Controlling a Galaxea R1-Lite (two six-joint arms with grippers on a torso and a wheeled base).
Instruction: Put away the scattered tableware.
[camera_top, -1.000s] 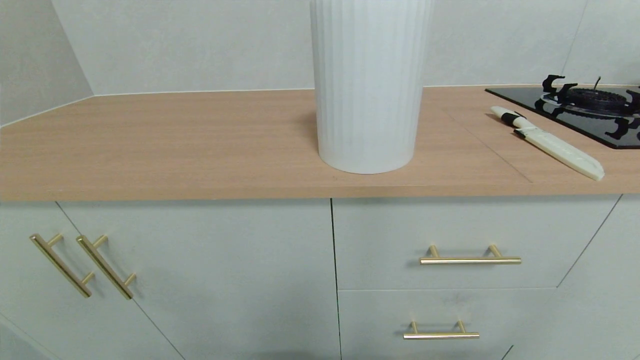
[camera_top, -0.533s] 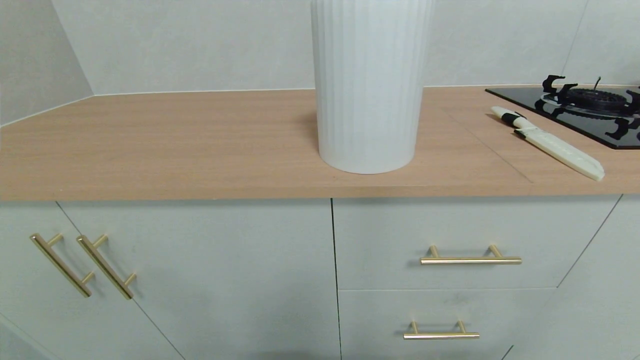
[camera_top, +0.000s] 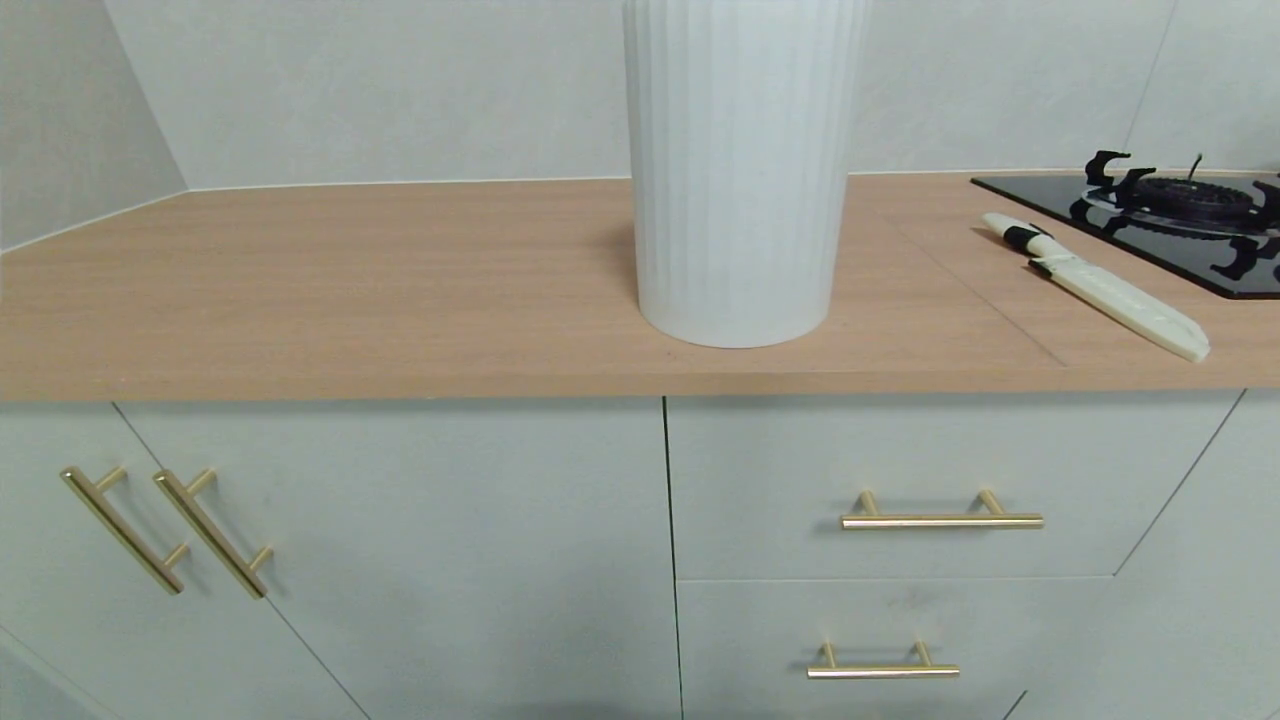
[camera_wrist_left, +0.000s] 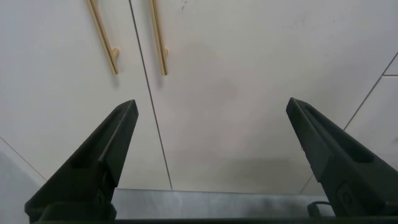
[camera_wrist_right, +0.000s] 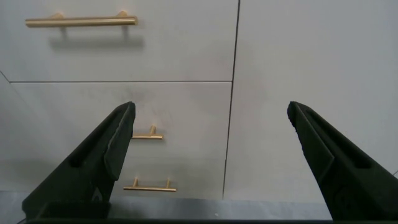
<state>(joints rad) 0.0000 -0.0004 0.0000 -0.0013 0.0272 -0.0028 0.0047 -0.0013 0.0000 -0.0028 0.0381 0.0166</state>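
On the counter (camera_top: 400, 290) | knife (camera_top: 1095, 285) unmoved | white container (camera_top: 738, 170) unmoved

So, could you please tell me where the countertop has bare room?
The widest bare patch of the wooden countertop runs from the corner walls to the tall white ribbed container. A narrower strip lies between that container and the cream knife with a black band. The right end is crowded: the knife lies beside the black glass hob.
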